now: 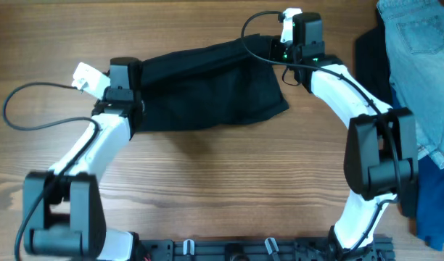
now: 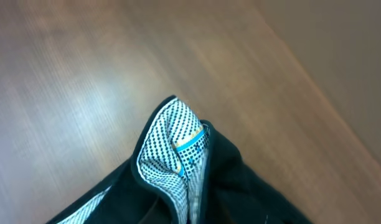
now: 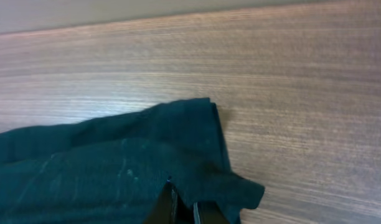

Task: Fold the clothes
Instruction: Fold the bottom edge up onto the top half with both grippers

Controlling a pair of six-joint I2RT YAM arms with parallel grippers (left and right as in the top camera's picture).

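Surface: brown wood-grain table (image 1: 222,181).
Shorts (image 1: 207,87): black, spread at 12 o'clock.
Left gripper (image 1: 128,83): at Shorts' edge; fingers hidden, opening unclear.
Right gripper (image 3: 181,208): pinching Shorts' corner.
Jeans (image 1: 418,58): 2 o'clock.

Shorts (image 1: 207,87) — plain black; inner lining (image 2: 169,146) white with black dots. Table (image 1: 229,181) — brown wood grain. Jeans (image 1: 418,51): light blue.

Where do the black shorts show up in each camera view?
Overhead: black shorts upper middle, spread left to right.
Left wrist: black shorts bottom centre, dotted lining showing.
Right wrist: black shorts lower left, a corner reaching right.
Shared landmark: the wooden table beneath them.
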